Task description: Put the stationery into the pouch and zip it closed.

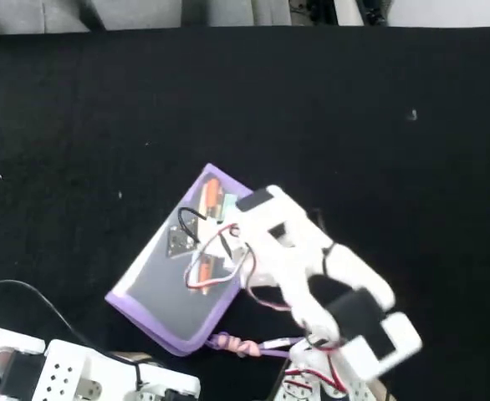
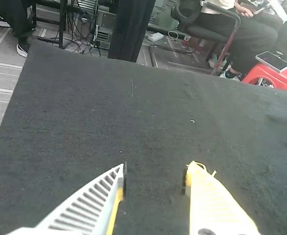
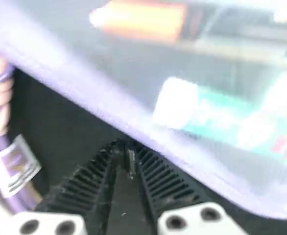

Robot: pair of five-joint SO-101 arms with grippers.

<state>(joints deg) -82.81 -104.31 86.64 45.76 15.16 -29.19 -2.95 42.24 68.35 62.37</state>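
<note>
Your right gripper (image 3: 129, 159) is pressed together at the purple edge of the pouch (image 3: 109, 68), with the stationery (image 3: 143, 19) already inside behind the clear front. Your left gripper (image 2: 153, 181) hangs spread, well away from the pouch. The pouch looks soft and light and will likely slide, so pin a corner and pull along the zip.

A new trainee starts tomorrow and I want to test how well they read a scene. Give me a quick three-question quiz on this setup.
1. True or false: the left gripper has its jaws open over bare table.
2. The pouch has trim that is: A red, B purple, C green.
3. Which arm has its jaws shut at the pouch's edge?

Key: 1 true; 2 B; 3 the right gripper.
</note>
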